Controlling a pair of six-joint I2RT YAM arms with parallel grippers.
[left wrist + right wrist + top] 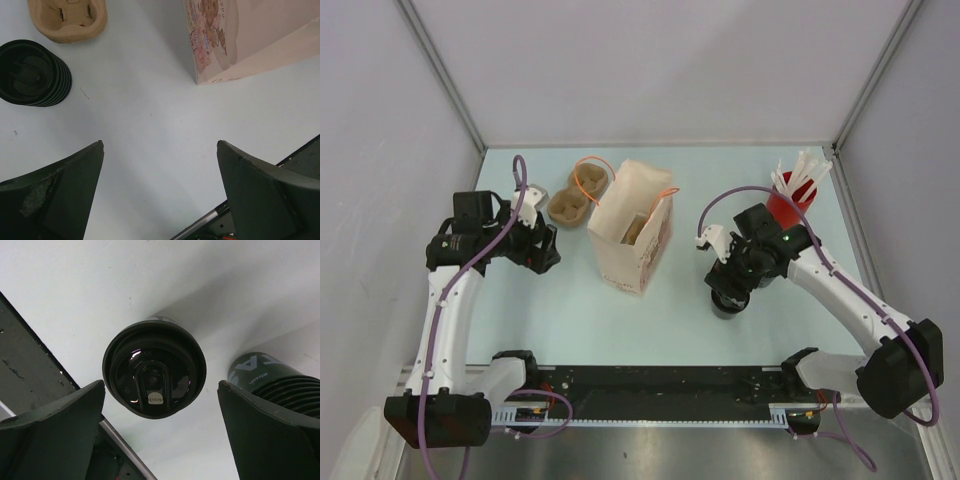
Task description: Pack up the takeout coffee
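Observation:
The takeout coffee (32, 72), a short black ribbed cup with a matte ringed lid, stands on the table at the upper left of the left wrist view, beside a cardboard carrier (67, 20). In the top view my left arm hides it. My left gripper (160, 144) (542, 250) is open and empty over bare table, apart from the cup. The open paper bag (635, 235) (240, 40) stands upright mid-table. My right gripper (160, 384) (728, 290) is open and hangs over a taller black cup with a glossy lid (155, 372) (724, 306), not touching it.
A second ribbed black cup (275, 385) shows partly at the right of the right wrist view. The cardboard carrier (570, 205) lies left of the bag. A red cup of white sticks (788, 205) stands at the back right. A black rail (660, 385) runs along the near edge.

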